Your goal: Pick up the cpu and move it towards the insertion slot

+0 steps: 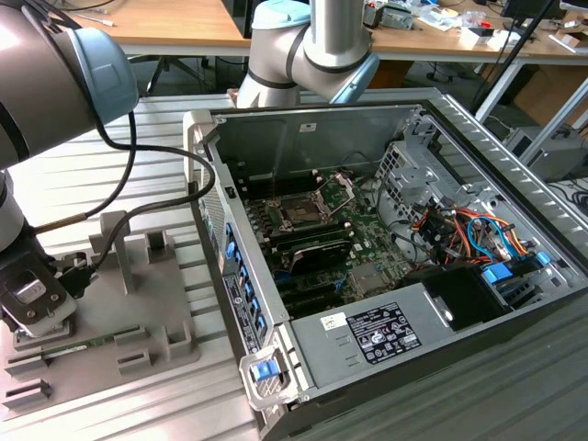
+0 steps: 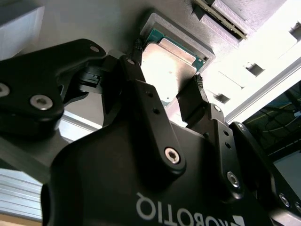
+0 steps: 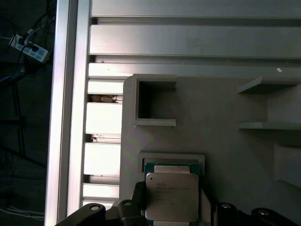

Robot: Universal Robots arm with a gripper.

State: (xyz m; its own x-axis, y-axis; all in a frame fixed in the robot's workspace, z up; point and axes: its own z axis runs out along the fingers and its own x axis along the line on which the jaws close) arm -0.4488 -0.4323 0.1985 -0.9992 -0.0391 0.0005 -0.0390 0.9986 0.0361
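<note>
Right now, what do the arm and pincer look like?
Arm: silver-grey tubes, light-blue joint caps, black cable looped alongside. Pincer: matte black, jointed link bars with silver hex screws, white lettering on its body.

White lettering (image 2: 188, 212) on black end effector (image 2: 167, 66) body, seen upside down. Faint print lines on cpu (image 3: 171, 195) lid, illegible. White label (image 1: 386, 331) with dense black print on power supply (image 1: 317, 363): too small to read. Small sticker (image 1: 333, 322) just beside it, illegible.
</note>
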